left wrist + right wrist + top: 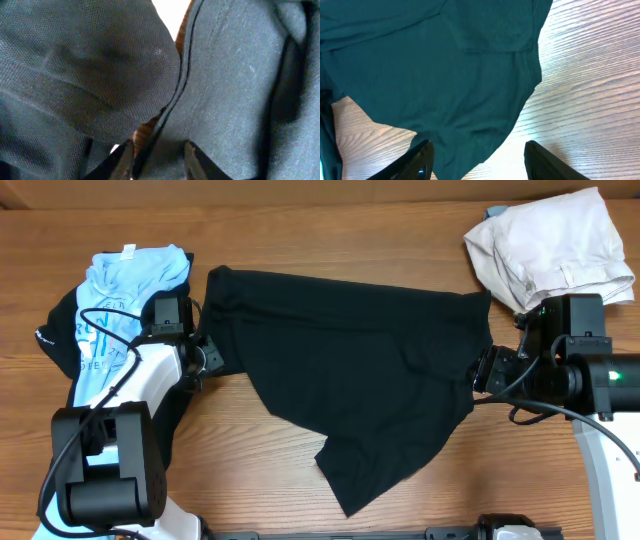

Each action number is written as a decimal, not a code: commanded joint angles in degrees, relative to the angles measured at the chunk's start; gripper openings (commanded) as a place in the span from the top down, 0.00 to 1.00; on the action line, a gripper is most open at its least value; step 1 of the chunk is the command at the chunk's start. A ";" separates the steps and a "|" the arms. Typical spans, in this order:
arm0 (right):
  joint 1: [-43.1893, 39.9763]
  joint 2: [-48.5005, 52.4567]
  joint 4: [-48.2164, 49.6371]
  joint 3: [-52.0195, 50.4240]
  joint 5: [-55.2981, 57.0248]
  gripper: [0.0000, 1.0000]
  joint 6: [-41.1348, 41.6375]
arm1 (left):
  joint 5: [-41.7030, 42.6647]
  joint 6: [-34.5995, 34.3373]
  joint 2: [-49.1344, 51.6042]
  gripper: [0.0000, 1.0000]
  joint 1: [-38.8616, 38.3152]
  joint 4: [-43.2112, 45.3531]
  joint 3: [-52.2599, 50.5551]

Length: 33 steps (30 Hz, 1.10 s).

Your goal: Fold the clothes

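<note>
The large black shirt (350,370) lies spread and rumpled across the middle of the table. My left gripper (208,358) is at its left edge. In the left wrist view the fingers (159,157) are partly open, with the shirt's hem (230,85) lying between them. My right gripper (480,370) is above the shirt's right edge. In the right wrist view it is open (477,160), with the shirt (435,75) lying well below the empty fingertips. The light blue printed tee (120,320) lies at the far left. A small white label shows at its collar.
The blue tee rests on another dark garment (55,330), whose mesh fabric fills the left of the left wrist view (75,65). A crumpled beige garment (550,245) sits at the back right corner. Bare wooden table (300,230) shows behind and in front of the shirt.
</note>
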 commanded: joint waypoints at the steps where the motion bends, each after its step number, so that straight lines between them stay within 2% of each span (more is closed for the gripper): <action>1: 0.39 -0.20 0.55 -0.20 0.20 0.38 -0.15 | -0.17 -0.52 -0.20 0.67 -0.48 -0.26 -0.57; 10: 0.39 -0.20 1.81 -0.20 0.66 0.38 -0.13 | -0.37 -0.50 3.02 0.70 -1.18 0.42 -0.59; 13: 0.39 -0.20 1.55 -0.20 0.66 0.38 -0.13 | -0.31 -0.22 5.22 0.80 -1.18 0.39 -0.59; 15: 0.39 -0.20 1.33 -0.20 0.63 0.38 -0.11 | -0.24 0.13 5.81 0.95 -1.11 0.00 -0.59; 18: 0.39 -0.20 1.22 -0.20 0.37 0.38 0.09 | -0.13 1.51 5.51 0.96 -0.96 -1.70 -0.02; 23: 0.79 -0.20 0.94 -0.20 -0.39 0.39 0.96 | 0.04 5.20 4.22 0.96 -0.46 -12.13 5.57; 27: 1.25 -0.09 -0.61 -0.26 -0.39 0.39 2.91 | -0.68 10.86 3.98 0.96 -0.26 -25.64 15.67; 33: 1.36 0.02 -2.78 -2.49 -0.39 0.40 4.50 | -4.22 15.08 3.98 0.96 0.02 -36.13 27.45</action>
